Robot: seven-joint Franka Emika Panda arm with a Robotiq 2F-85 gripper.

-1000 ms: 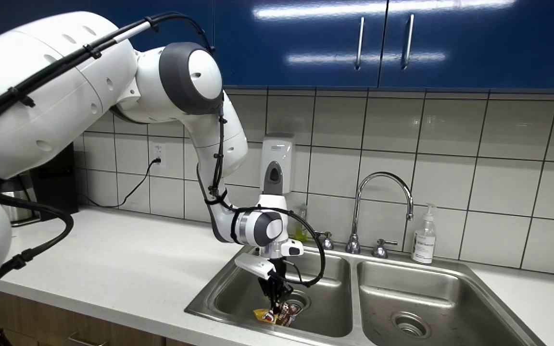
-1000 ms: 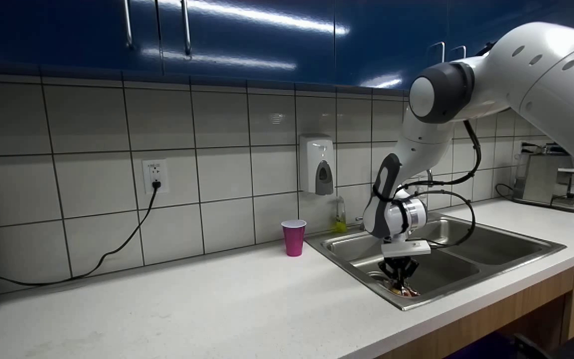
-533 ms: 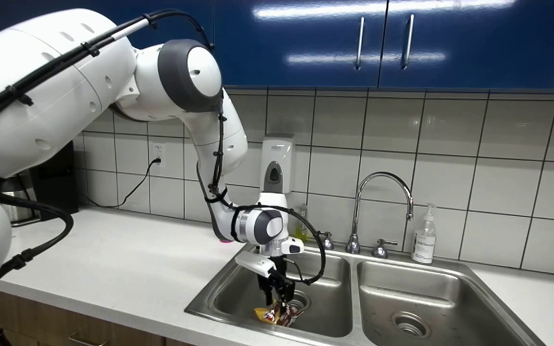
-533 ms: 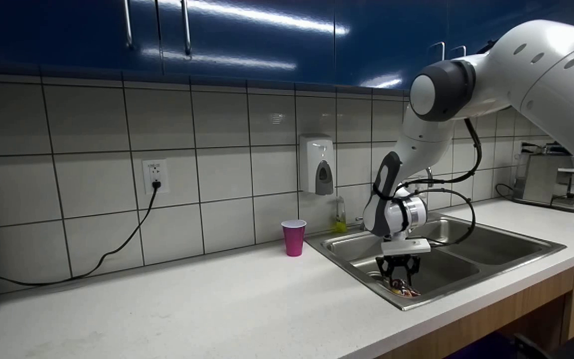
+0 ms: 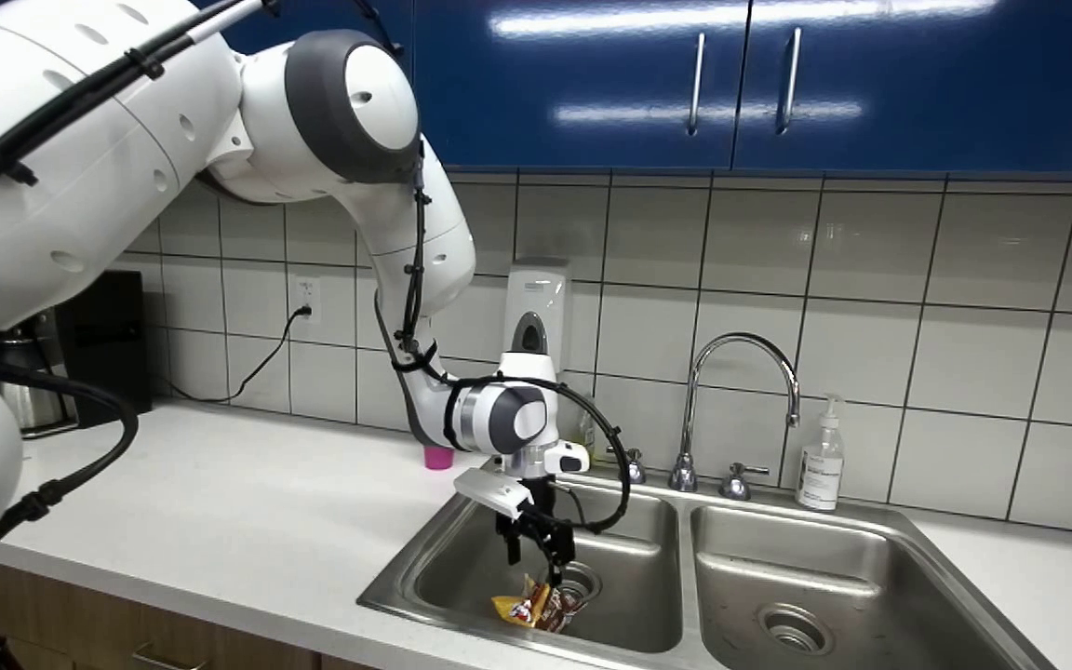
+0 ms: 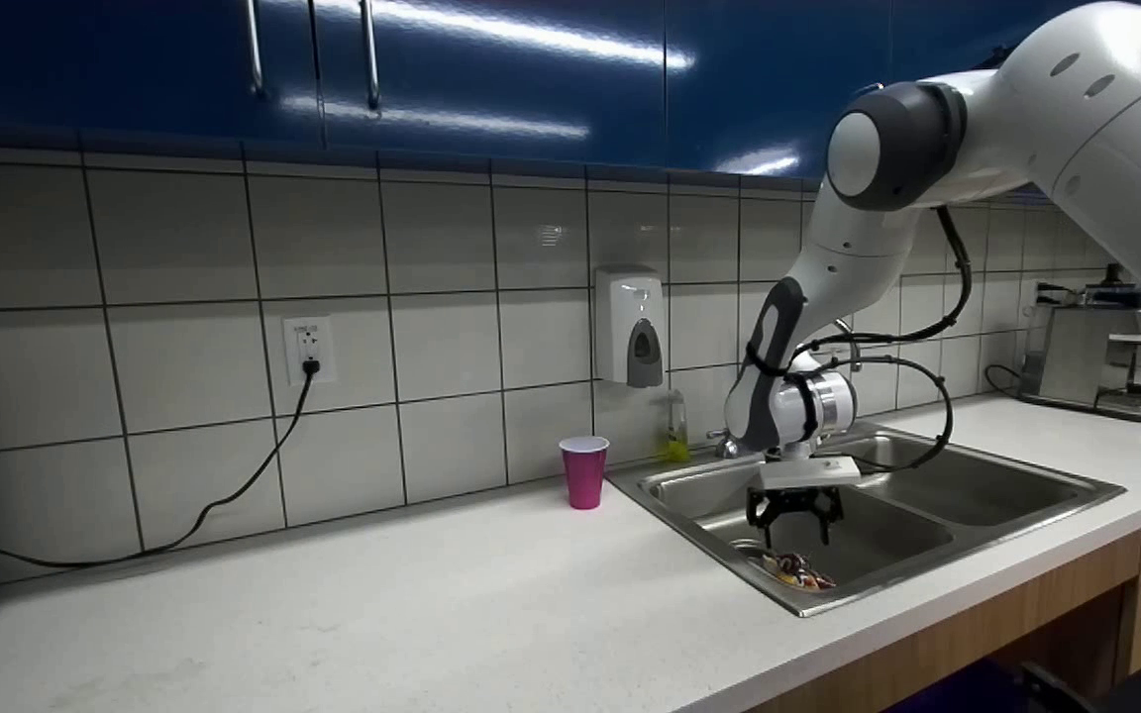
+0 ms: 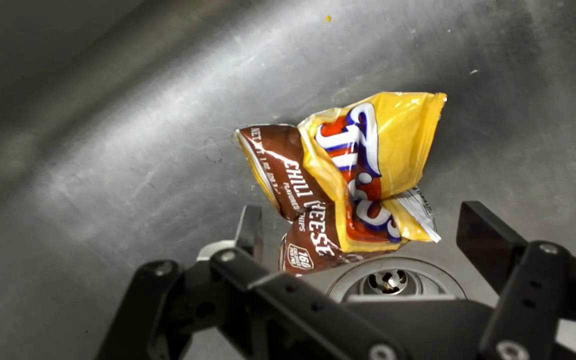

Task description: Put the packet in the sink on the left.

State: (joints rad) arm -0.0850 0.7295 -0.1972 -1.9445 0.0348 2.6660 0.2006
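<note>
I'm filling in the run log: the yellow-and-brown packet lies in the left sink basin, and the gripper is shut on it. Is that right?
Not quite: the gripper is open, not shut on the packet. The wrist view shows its jaws spread apart and the packet clear of them. The packet does lie in the left sink basin.

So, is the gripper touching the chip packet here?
Apart. The wrist view shows the gripper open, its fingertips on either side of the chip packet, with sink floor visible between the packet and each fingertip.
</note>
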